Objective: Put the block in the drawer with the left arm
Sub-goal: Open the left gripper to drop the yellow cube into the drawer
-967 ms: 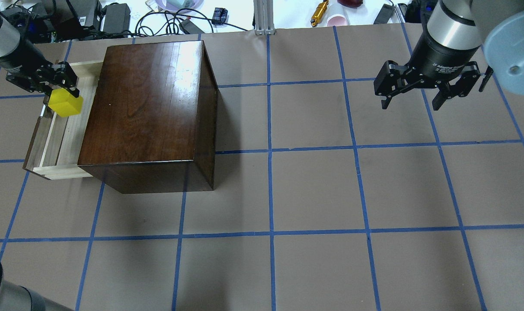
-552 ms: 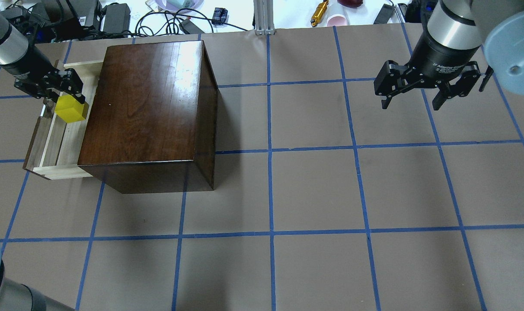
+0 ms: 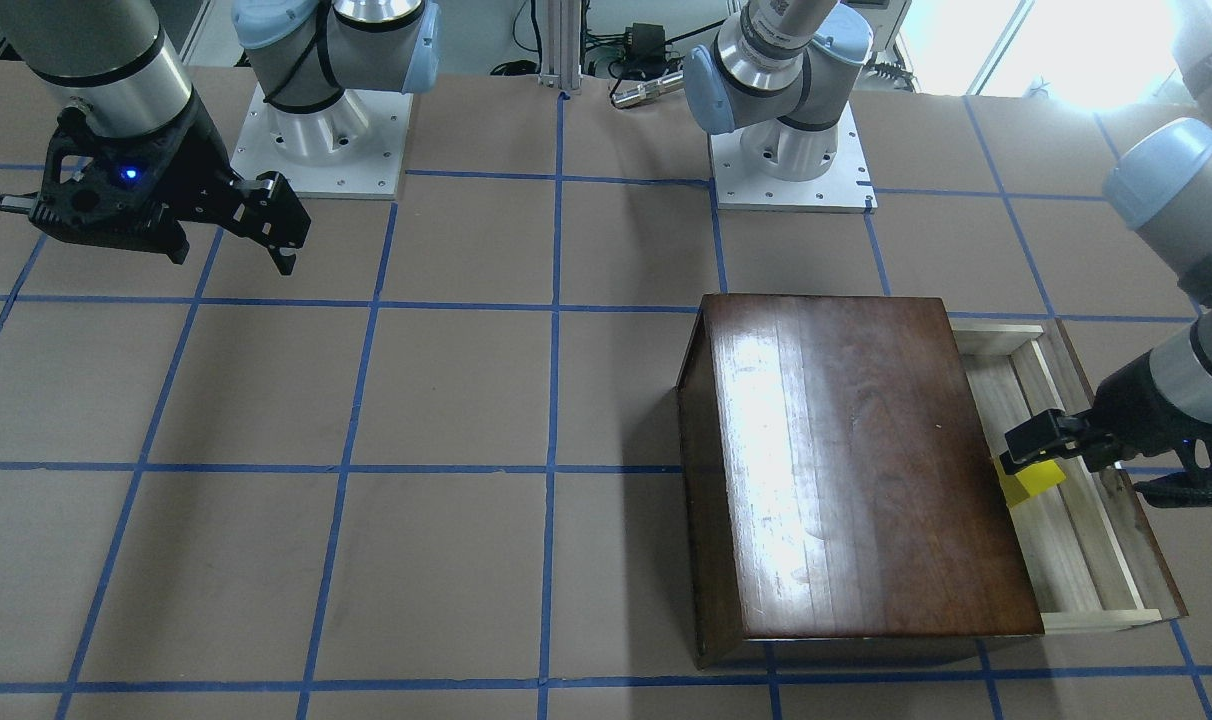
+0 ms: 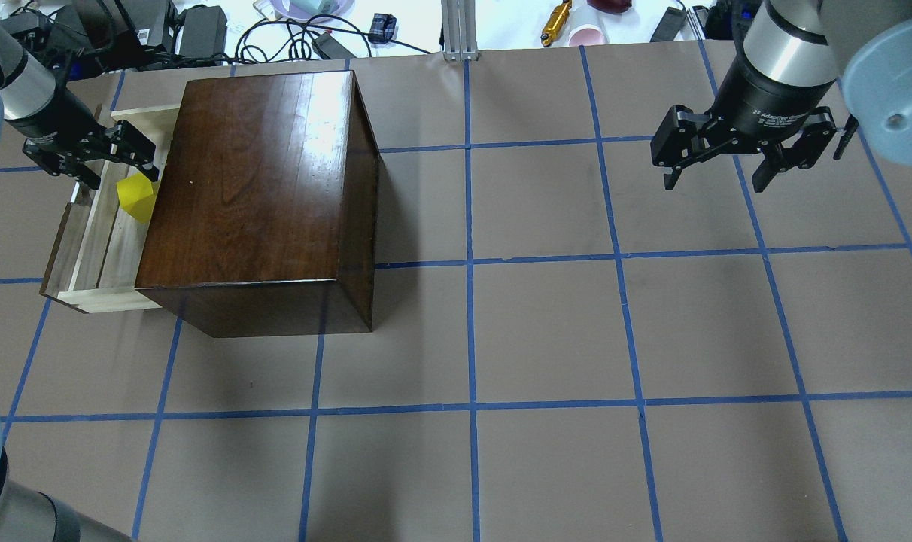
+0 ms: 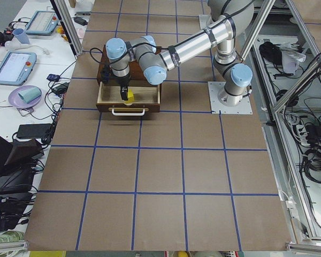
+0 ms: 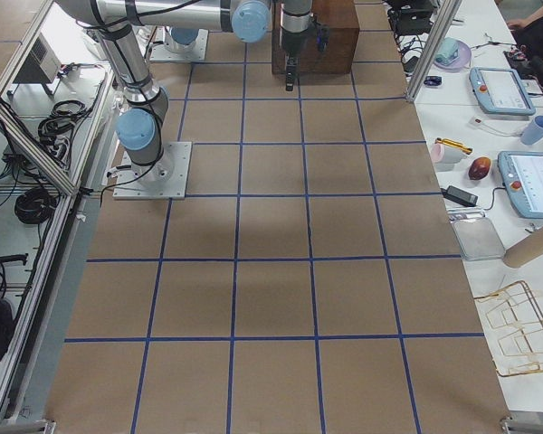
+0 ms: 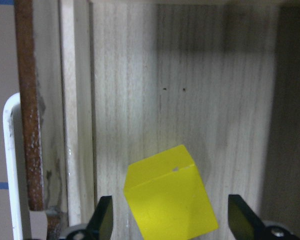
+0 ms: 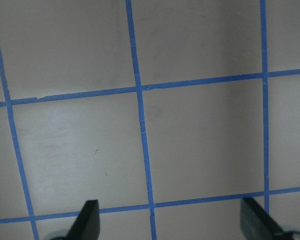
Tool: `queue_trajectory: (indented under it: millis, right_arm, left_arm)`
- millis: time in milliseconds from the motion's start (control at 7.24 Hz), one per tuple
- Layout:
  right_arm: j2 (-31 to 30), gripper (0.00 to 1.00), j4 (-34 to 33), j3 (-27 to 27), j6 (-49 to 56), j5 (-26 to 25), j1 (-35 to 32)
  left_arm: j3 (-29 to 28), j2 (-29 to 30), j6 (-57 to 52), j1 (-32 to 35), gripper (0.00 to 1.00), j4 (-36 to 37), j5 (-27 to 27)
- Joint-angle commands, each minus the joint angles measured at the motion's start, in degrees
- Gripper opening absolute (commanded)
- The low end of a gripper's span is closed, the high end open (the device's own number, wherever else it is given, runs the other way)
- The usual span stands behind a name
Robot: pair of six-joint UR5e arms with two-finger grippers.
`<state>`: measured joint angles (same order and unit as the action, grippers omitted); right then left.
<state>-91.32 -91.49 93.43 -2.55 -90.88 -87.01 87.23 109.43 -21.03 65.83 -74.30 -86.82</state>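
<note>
Where the left gripper (image 4: 117,172) is hanging: just over the pulled-out drawer (image 4: 102,299), close beside the cabinet (image 4: 253,188), on the side where that drawer is sticking out.
Left jaws: standing wide and gripping nothing. In the wrist view both fingers (image 7: 102,220) are showing pale wood between themselves and the block (image 7: 171,200).
Block: lying within the drawer's pale walls, right next to the cabinet. It is tilting with one corner up, and the cabinet's top edge is partly hiding it from overhead. Whether it is resting on the drawer floor, I cannot tell.
Drawer: standing open out of the cabinet, with its dark front panel and white handle (image 7: 10,150) facing away from the cabinet.
Left arm (image 5: 187,45): reaching in beside the cabinet and bending down to the drawer side.
Right gripper (image 4: 715,181): hovering over the table (image 4: 546,331), well apart from the cabinet on the side opposite the drawer. Its jaws are spreading wide around nothing.
Table: showing brown paper with a blue tape grid, and carrying the cabinet.
</note>
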Motion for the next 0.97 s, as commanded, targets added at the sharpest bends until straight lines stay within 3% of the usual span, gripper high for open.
queue_trajectory:
  millis: [0, 414, 829]
  right_arm:
    - [0.0, 1.0, 0.0, 0.0, 0.0, 0.0, 0.0]
    - [0.0, 1.0, 0.0, 0.0, 0.0, 0.0, 0.0]
    - [0.0, 1.0, 0.0, 0.0, 0.0, 0.0, 0.0]
  left_arm:
    - [-0.8, -2.5, 0.0, -0.2, 1.0, -1.8, -0.4]
    - [-1.5, -11.3, 0.9, 0.9, 1.0, -13.1, -0.5]
    - [-1.1, -18.8, 3.8, 6.9, 1.0, -16.2, -1.3]
